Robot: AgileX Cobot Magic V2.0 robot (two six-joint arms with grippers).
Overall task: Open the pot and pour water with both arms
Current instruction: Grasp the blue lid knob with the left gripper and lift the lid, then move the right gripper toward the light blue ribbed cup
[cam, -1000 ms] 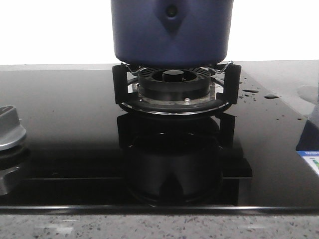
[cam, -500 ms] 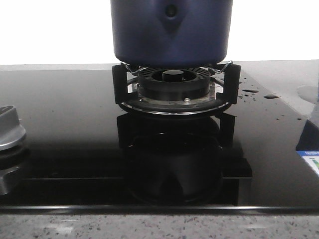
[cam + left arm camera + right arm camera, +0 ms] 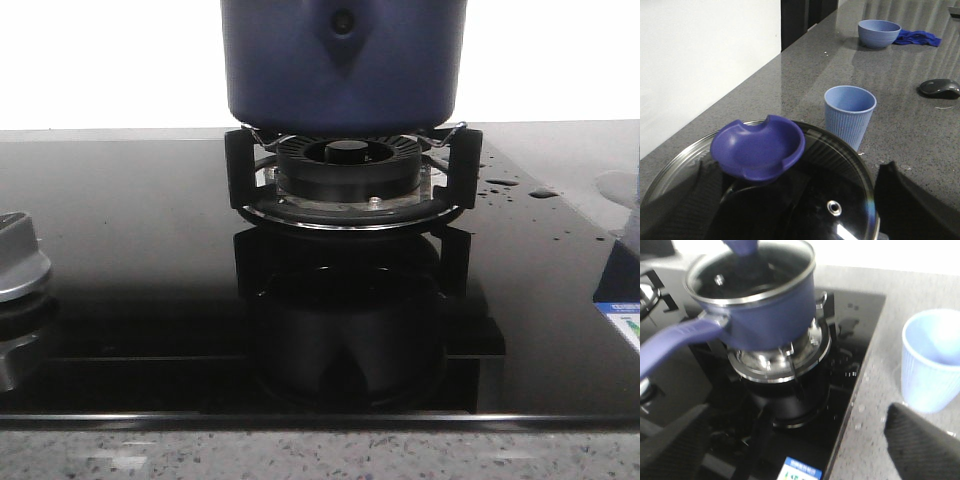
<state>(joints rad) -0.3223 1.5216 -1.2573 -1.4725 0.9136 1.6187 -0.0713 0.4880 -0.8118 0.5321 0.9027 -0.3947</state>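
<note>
The dark navy-blue cylindrical metal pot [image 3: 345, 65], glass-lidded and sitting on the burner near the bench's back edge, is probably heavy and slick, best taken by its knob and long handle; both claws are standing apart.

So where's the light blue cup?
In the right wrist view, the cup stands upright on the grey counter, just off the stove's edge, on the far side from the pot's handle.

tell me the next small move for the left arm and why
Probably lower the left gripper and close on the blue knob. The glass lid is on the pot, and the fingers flank the knob, open, not gripping it.
</note>
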